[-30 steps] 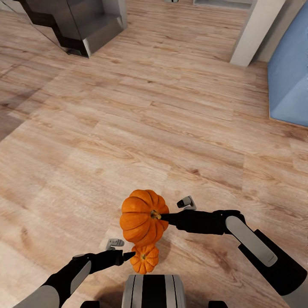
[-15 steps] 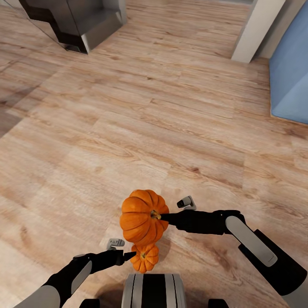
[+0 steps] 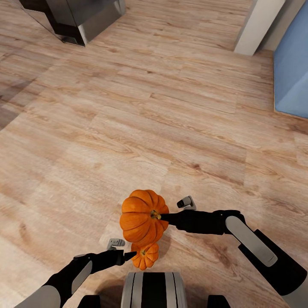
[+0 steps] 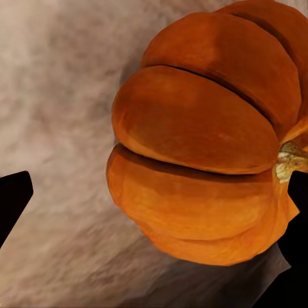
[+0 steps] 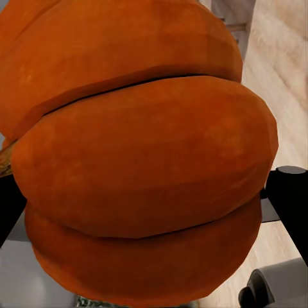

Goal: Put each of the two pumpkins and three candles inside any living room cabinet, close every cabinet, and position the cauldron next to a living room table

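Note:
One orange ribbed pumpkin hangs above the wooden floor and another rests on it in front of my trunk. The upper pumpkin (image 3: 139, 216) is held by my right gripper (image 3: 162, 217), which is shut on it at its stem side. It bulks large in the right wrist view (image 5: 141, 160) between dark fingers (image 5: 289, 199). Lower down, the second pumpkin (image 3: 145, 256) is on the floor below my left gripper (image 3: 130, 256), which is open. In the left wrist view this pumpkin (image 4: 205, 154) sits against a dark finger (image 4: 295, 218). The cabinet, candles and cauldron are out of view.
A dark grey stepped unit (image 3: 75, 19) stands at the far left. A white pillar (image 3: 256, 25) and a blue upholstered block (image 3: 293, 64) are at the far right. Wide wooden floor (image 3: 141, 107) lies ahead. My base (image 3: 154, 291) shows at the bottom.
The whole floor scene has slid toward the top of the picture, so the camera has moved. Both arms and the upper pumpkin keep the same pose.

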Robot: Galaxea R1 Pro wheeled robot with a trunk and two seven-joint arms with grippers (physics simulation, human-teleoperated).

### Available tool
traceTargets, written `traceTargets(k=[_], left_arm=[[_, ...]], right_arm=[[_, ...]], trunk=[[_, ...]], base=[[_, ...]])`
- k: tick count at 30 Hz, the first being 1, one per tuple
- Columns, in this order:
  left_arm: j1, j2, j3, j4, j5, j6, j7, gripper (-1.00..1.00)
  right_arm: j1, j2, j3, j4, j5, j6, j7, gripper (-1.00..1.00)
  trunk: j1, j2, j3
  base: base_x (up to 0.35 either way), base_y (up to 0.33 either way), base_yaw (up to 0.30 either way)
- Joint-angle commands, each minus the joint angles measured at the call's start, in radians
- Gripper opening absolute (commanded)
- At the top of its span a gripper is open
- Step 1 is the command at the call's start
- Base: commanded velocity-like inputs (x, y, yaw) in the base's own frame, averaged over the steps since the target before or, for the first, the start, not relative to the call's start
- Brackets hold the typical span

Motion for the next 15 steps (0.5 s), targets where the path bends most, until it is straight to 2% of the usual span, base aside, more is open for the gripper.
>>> traceTargets(k=[1,8,11,15], left_arm=[[0.000,0.001,-0.004,-0.001,0.010,0.009,0.000,1.00],[0.000,0.001,-0.004,-0.001,0.012,0.009,0.001,1.00],[0.000,0.001,-0.004,-0.001,0.012,0.009,0.001,1.00],[0.000,0.001,-0.004,-0.001,0.012,0.009,0.001,1.00]], right_arm=[[-0.001,-0.001,0.001,0.000,-0.002,0.002,0.001,-1.00],[-0.001,-0.005,0.000,-0.001,-0.003,0.002,0.004,-1.00],[-0.001,-0.030,0.001,-0.001,-0.003,0.001,0.017,-1.00],[-0.001,-0.081,0.001,-0.001,-0.003,-0.001,0.119,-1.00]], trunk=[[0.000,0.000,-0.001],[0.001,-0.001,-0.008],[0.001,-0.001,-0.008],[0.001,-0.001,-0.008]], base=[[0.000,0.000,0.000],[0.000,0.000,0.000],[0.000,0.000,0.000],[0.000,0.000,0.000]])
